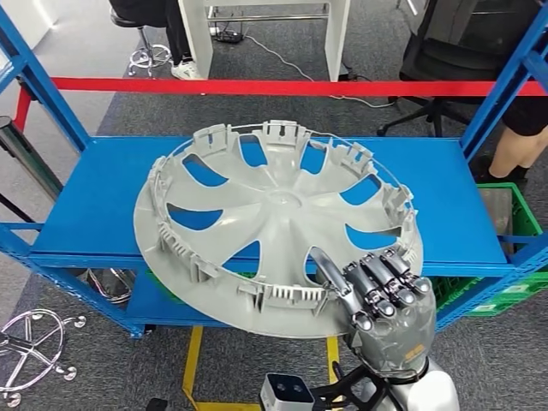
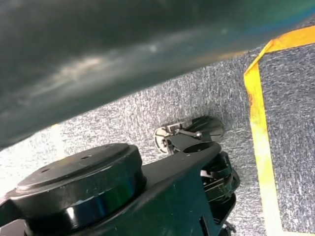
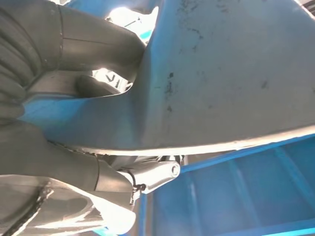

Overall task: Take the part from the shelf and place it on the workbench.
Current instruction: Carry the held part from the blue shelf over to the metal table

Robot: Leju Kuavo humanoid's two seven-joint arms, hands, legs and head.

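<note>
**Head view: right hand on the hubcap rim**

Head view shows the grey hubcap [image 1: 271, 223] held inner side up above the blue shelf [image 1: 84, 205], its near edge overhanging the front. The right hand [image 1: 381, 300] grips that near rim, fingers [image 1: 381, 278] curled around it, thumb on top.

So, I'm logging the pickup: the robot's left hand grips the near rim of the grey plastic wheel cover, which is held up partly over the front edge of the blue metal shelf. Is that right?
Not quite: it is the right hand, not the left, that grips the near rim of the grey plastic wheel cover, with its fingers curled around the edge. The head view shows it. The rest holds: the cover is held up partly over the front edge of the blue metal shelf.
</note>
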